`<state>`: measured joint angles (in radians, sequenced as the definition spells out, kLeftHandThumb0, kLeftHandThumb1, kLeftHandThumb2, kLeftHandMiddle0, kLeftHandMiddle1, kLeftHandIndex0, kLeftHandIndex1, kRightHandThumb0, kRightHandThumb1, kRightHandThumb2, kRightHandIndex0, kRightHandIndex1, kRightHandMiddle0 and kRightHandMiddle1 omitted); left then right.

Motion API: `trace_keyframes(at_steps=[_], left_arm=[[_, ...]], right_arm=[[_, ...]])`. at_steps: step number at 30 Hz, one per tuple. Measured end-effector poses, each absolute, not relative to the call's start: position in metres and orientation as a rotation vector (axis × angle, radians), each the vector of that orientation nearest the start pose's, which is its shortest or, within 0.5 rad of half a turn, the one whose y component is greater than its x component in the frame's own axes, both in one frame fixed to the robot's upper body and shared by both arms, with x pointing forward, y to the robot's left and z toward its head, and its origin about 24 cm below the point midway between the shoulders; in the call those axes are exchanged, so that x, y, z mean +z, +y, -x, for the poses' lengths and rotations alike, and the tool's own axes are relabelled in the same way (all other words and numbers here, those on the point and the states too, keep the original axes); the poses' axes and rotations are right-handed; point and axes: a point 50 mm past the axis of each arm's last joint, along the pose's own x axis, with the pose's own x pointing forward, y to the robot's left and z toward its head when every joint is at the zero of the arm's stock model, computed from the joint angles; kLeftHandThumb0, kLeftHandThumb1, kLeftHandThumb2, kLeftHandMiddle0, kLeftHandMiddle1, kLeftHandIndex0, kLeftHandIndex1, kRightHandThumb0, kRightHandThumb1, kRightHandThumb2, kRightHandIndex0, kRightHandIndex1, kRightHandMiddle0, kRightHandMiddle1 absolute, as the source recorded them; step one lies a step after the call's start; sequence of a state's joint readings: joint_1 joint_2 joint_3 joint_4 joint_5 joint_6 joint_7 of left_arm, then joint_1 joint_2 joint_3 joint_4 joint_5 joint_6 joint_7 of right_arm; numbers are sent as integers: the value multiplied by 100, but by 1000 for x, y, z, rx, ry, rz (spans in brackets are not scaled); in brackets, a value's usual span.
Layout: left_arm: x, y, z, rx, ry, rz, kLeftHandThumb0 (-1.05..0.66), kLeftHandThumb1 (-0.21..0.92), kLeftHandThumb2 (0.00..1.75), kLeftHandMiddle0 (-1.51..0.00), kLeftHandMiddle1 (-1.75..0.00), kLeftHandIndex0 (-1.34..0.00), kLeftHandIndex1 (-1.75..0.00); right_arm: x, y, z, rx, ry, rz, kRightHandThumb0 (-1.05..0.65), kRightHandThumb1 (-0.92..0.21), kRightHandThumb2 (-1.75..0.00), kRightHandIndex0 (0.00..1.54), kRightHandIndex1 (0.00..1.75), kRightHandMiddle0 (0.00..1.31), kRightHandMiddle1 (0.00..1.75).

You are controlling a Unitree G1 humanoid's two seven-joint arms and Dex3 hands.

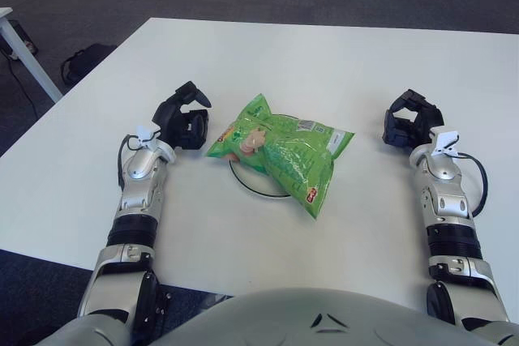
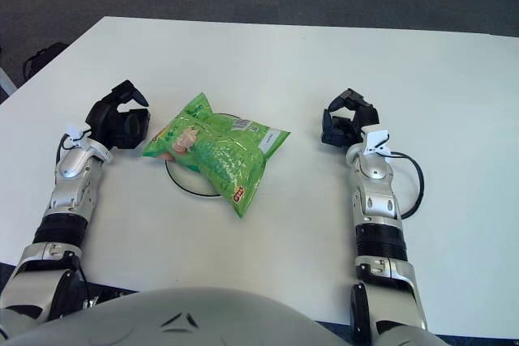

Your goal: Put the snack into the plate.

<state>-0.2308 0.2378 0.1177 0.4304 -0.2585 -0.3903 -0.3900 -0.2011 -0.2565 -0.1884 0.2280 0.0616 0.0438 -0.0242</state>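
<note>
1. Already you can judge the placing step as done: the green snack bag point(image 1: 281, 151) lies across the plate point(image 1: 253, 184) at the middle of the white desk point(image 1: 340, 62), covering most of it. Only the plate's dark rim shows along the bag's near-left edge, and the bag's lower corner hangs past the rim onto the desk.

2. Starting from your left, the left robot hand point(image 1: 183, 119) sits just beside the bag's left end. Its fingers are spread and relaxed and hold nothing. I cannot tell whether it touches the bag.

3. On your right, the right robot hand point(image 1: 409, 119) is well apart from the bag, fingers loosely curled around nothing.

4. What the next move calls for, in my judgement, is little: draw both arms back without brushing the bag. Nudge the overhanging corner inward only if you want it fully on the plate.

5. Comparing the views, the left eye shows a desk leg point(image 1: 24, 50) and a dark bag on the floor point(image 1: 85, 61) at the far left. The right eye cuts the leg off.
</note>
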Motion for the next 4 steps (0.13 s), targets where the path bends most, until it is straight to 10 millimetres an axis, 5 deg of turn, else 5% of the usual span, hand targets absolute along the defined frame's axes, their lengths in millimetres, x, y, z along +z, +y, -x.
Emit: trace_keyframes(at_steps=[4], left_arm=[[55, 208, -289, -228, -219, -16, -48, 31, 133, -120, -175, -62, -175]], right_arm=[[57, -242, -288, -208, 40, 151, -48, -32, -132, 135, 175, 61, 175]])
